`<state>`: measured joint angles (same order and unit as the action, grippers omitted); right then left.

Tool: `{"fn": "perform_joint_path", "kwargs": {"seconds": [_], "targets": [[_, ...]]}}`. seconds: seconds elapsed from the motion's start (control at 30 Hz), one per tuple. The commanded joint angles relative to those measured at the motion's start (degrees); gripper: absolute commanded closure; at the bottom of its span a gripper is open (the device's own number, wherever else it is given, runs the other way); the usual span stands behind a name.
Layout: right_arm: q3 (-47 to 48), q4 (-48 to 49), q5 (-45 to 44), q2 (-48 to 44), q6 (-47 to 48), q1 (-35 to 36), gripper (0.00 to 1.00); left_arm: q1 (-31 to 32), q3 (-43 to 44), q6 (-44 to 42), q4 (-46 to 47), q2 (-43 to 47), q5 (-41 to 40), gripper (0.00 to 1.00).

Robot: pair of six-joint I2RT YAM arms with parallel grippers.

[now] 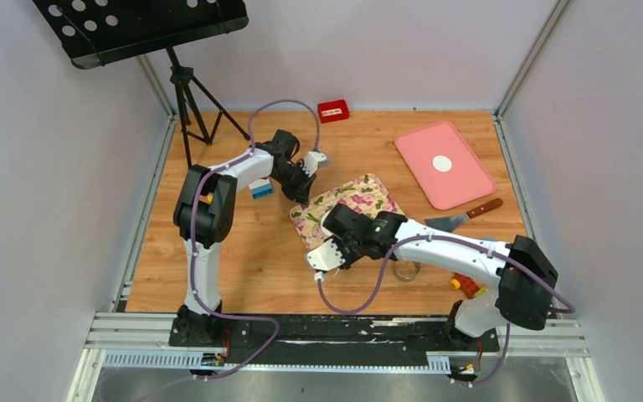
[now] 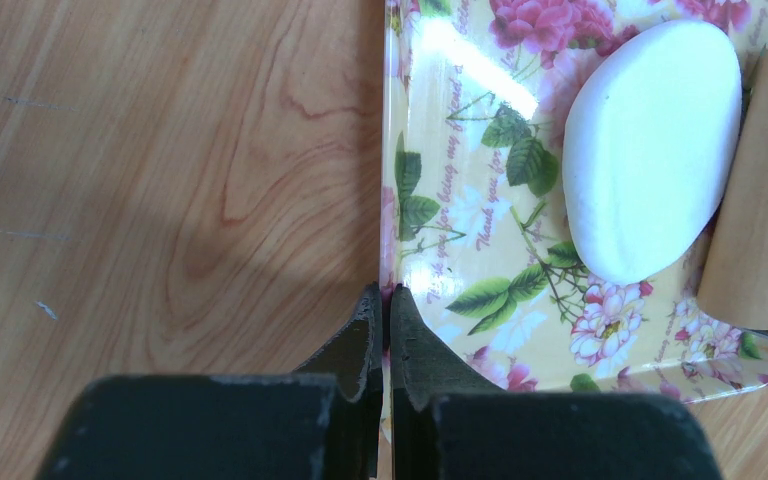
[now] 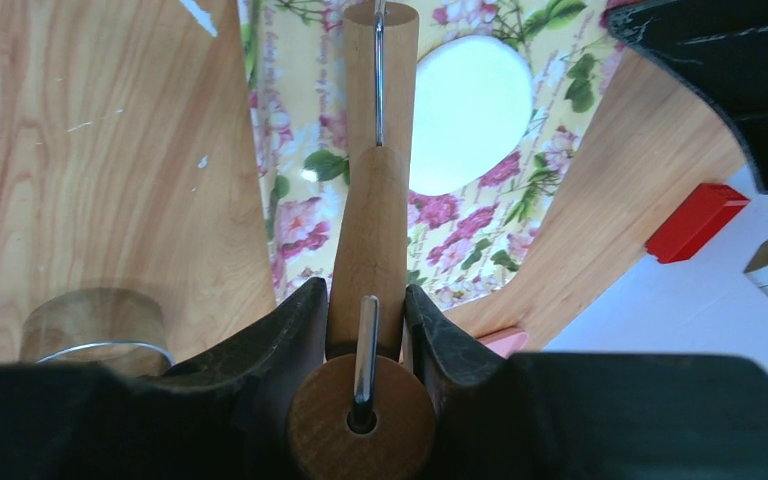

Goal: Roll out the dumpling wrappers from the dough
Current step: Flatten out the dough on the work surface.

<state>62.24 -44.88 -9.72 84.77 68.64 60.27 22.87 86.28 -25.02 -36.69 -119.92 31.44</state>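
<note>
1. Pinning the floral mat (image 2: 460, 210): your left gripper (image 2: 385, 305) is fully closed on the mat's thin edge, fingertips meeting on it. My read: it's an anchor so the mat doesn't skate on the wooden table (image 2: 160, 200) once the roller pushes.
2. Your right gripper (image 3: 365, 300) is partly closed, clamped on the wooden handle of the rolling pin (image 3: 372, 220), one finger on each side. The handle runs straight out from the jaws toward the dough, so an arm push should turn into rolling, not twisting.
3. The dough (image 2: 650, 150) sits on the mat as a thick, smooth oval lump, not yet a sheet. In the left wrist view the pin's barrel is right at its side, touching or just beside it. I can't tell which.
4. One dumpling wrapper (image 1: 442, 163) lies on the pink tray (image 1: 469, 188), well apart at the back right. It looks like the drop-off for finished discs.
5. What looks like the ring cutter (image 1: 406, 270) stands by the right arm, and the scraper (image 1: 463, 218) lies between mat and tray. I'd guess both are parked within the right arm's reach for cutting and lifting.
6. Judgement: you're at the start of flattening this lump. The next move needs downward pressure and even strokes. The risks are dough sticking to the pin, or the mat edge slipping out of the left pinch.
</note>
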Motion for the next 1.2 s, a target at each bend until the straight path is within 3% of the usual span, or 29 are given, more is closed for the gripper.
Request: {"fn": "perform_joint_path", "kwargs": {"seconds": [0.0,0.23,0.63,0.87,1.17], "targets": [[-0.7,-9.5,5.1,-0.5,-3.2,-0.1,1.0,0.9,-1.3,-1.0,-0.8,0.7,-1.6,1.0],[6.3,0.6,2.9,-5.6,-2.7,-5.5,1.0,0.9,-1.2,-1.0,-0.8,0.7,-1.6,1.0],[2.0,17.3,4.4,1.0,0.3,-11.5,1.0,0.9,-1.2,-1.2,-1.1,0.6,-1.5,1.0],[-0.7,12.9,6.9,2.9,0.3,-11.7,1.0,0.9,-1.5,-1.3,-0.8,0.9,-1.4,1.0],[-6.2,4.7,13.8,-1.0,-2.4,-11.7,1.0,0.9,-1.6,-1.2,-0.8,1.0,-1.5,1.0]]}}
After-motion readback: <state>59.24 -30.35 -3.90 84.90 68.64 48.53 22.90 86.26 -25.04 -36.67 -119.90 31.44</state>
